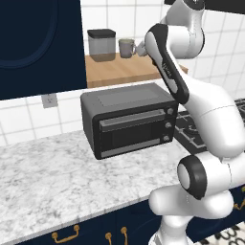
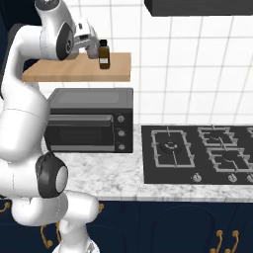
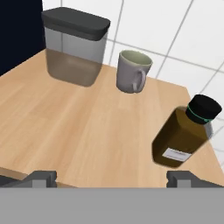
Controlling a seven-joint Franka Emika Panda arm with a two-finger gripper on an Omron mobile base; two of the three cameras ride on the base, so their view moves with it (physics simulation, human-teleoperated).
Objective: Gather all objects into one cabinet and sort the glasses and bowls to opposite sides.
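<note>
Here we are hovering our open, empty two-finger gripper (image 3: 111, 177) over the wooden shelf (image 3: 78, 131), judging the grey handled cup (image 3: 132, 71) ahead, beyond the fingertips, as the next pickup.

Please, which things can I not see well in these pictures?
- Gripper, hand view: the bottom edge cuts off its body.
- Cabinet, left base view: cut off by the top and left edges, handle not visible.
- Brown bottle, right base view: label too small to read.
- Grey mug, left base view: the arm hides its right side.
</note>
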